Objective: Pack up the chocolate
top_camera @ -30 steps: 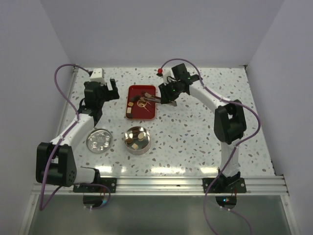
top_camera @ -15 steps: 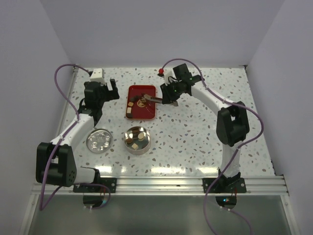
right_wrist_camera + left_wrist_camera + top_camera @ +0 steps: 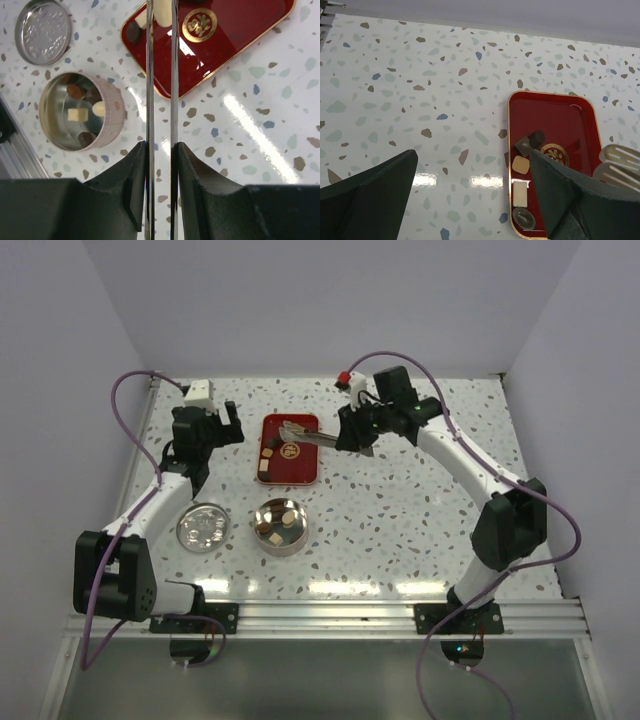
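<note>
Several small chocolate pieces [image 3: 521, 164], dark and pale, lie along the left edge of a red tray [image 3: 555, 115]; they also show in the top view [image 3: 266, 465]. More pieces [image 3: 75, 114] lie in the open round tin [image 3: 280, 525]. My right gripper [image 3: 160, 150] is shut on metal tongs [image 3: 149, 75], whose tips [image 3: 615, 162] hover apart over the tray's far part, with nothing seen between them. In the top view the right gripper [image 3: 345, 438] is just right of the tray [image 3: 300, 465]. My left gripper [image 3: 472, 160] is open and empty above the table, left of the tray.
The tin's silver lid [image 3: 202, 528] lies flat left of the tin, also in the right wrist view [image 3: 42, 31]. The tin [image 3: 82, 112] stands on the speckled table in front of the tray [image 3: 235, 35]. White walls close in the table on three sides.
The right arm's elbow has swung out to the right, and the tongs' tips have shifted from the tray's middle toward its far end. The left arm has not moved.
</note>
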`<state>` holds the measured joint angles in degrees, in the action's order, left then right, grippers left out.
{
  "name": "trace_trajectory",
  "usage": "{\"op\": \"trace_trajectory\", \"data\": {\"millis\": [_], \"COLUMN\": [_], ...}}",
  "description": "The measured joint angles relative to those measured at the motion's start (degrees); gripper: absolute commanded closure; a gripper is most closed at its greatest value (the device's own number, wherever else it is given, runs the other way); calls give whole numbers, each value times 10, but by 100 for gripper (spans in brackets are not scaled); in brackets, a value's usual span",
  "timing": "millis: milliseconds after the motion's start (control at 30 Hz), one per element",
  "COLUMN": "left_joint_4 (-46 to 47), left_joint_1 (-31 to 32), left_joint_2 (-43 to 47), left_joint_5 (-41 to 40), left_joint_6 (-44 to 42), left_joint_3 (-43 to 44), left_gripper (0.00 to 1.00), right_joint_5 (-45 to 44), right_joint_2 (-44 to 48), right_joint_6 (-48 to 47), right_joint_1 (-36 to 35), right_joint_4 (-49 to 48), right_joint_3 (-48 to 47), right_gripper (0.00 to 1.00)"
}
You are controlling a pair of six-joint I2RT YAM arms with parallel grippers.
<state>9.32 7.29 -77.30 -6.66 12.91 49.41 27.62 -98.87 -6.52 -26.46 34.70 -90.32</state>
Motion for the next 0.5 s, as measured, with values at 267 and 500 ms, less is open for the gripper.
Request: {"op": "trace_trajectory", "data": {"millis": [267, 500], "left_joint_4": [0, 0], "left_joint_1": [0, 0], "left_joint_2": [0, 0], "left_joint_5": [1, 5], "left_joint_6": [0, 0], "left_joint_3": [0, 0], "left_gripper": [0, 0], "right_joint_5": [11, 32], "right_joint_2": [83, 141], "right_joint_6": [16, 29], "right_joint_1": [-62, -86], "right_joint_4": [25, 68], "right_joint_3": [82, 105], "right_gripper": [78, 78]}}
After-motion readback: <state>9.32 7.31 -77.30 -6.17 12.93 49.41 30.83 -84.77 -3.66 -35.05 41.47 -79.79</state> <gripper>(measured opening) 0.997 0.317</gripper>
